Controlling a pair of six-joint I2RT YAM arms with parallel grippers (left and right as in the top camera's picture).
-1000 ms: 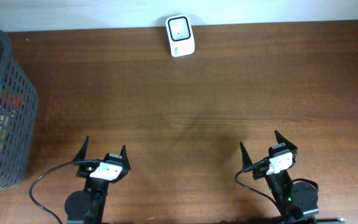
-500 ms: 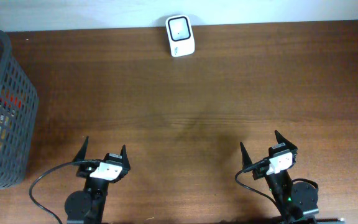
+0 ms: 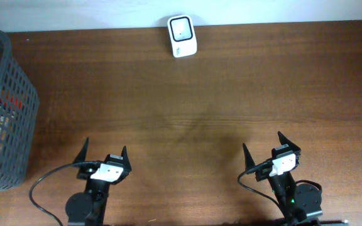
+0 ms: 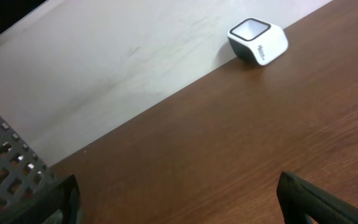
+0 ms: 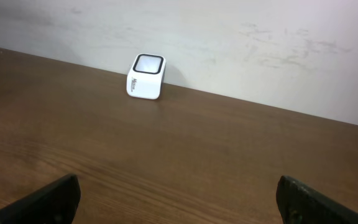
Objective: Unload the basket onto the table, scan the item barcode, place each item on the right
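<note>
Dark brown wooden table (image 3: pixel 231 94) against a scuffed off-white wall (image 5: pixel 229 37)

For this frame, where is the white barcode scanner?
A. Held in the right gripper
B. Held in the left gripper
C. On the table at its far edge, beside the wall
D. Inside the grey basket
C: the white barcode scanner stands on the table at its far edge by the wall, well apart from the grey basket, while the left gripper and the right gripper are both open and empty.
</note>
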